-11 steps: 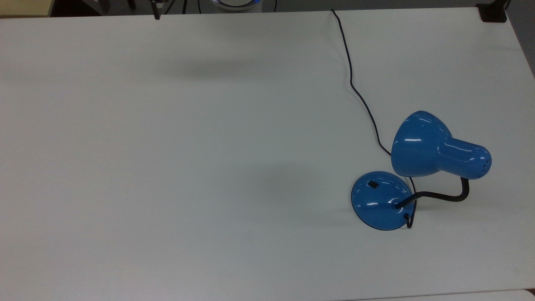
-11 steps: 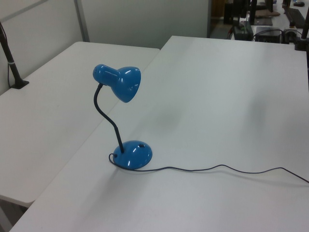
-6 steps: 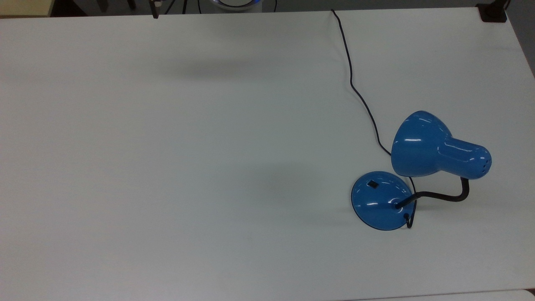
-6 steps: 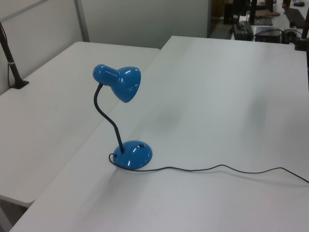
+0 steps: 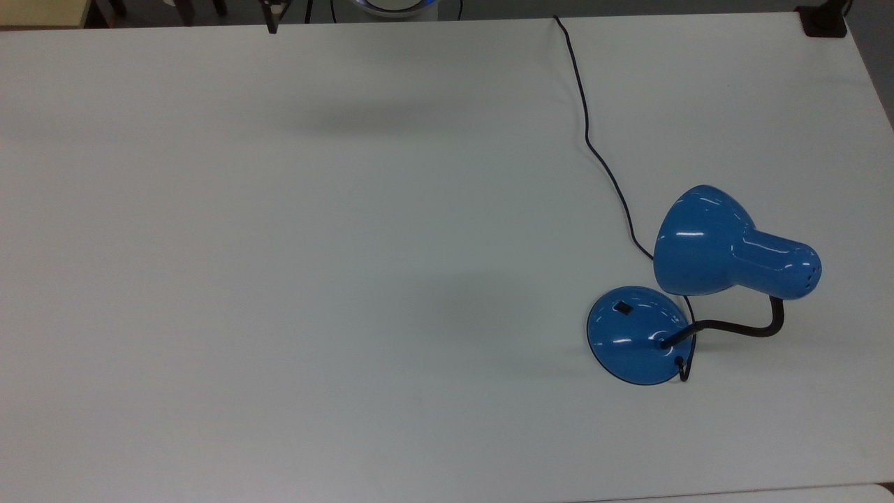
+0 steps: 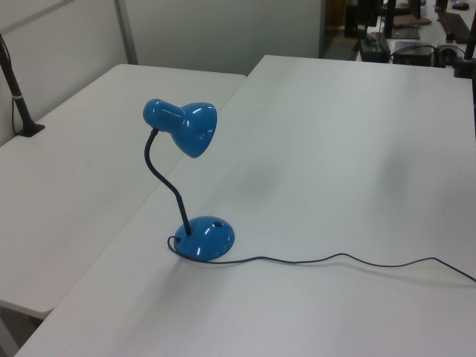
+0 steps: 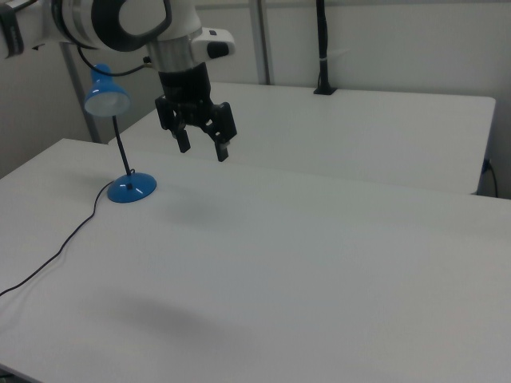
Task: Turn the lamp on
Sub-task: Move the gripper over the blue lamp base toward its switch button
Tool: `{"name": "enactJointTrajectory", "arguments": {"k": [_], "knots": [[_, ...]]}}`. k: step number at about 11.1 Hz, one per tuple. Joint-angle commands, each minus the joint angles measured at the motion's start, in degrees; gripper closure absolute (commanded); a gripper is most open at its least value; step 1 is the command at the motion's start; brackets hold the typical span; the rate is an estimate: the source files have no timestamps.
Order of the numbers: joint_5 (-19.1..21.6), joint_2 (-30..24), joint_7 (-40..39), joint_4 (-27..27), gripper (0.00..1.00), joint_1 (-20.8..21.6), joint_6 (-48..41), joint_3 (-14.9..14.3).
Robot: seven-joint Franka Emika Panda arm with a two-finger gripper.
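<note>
lamp: the lamp [image 5: 705, 279] stands upright near the top view's right edge of the white counter [image 5: 279, 279], nothing touching it
look: glossy blue shade [image 6: 195, 128], black gooseneck [image 6: 162, 178], small black switch [image 5: 622, 306] on the domed base [image 6: 204, 237]
cord: thin black cord [image 5: 594, 140] runs to the counter's far edge
gripper: gripper [image 7: 201, 147] hangs in the air pointing down, fingers apart, holding nothing, well apart from the lamp
room: broad bare counter between them

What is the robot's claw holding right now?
Nothing. The gripper hangs open in the air above the table, apart from the blue desk lamp.
</note>
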Motion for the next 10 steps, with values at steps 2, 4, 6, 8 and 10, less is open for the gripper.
{"name": "enactJointTrajectory", "arguments": {"k": [2,4,6,8,10], "knots": [[1.49,0.65,-1.99,0.84,0.84,4.17,-3.3,0.24],[2.28,2.4,-9.33,0.58,0.98,10.48,1.07,0.15],[7.36,5.21,-14.54,0.4,1.0,13.05,4.78,0.06],[8.26,8.63,-15.62,0.4,1.0,16.56,9.16,0.15],[9.14,11.45,-15.79,0.4,1.0,19.03,14.08,0.76]]}}
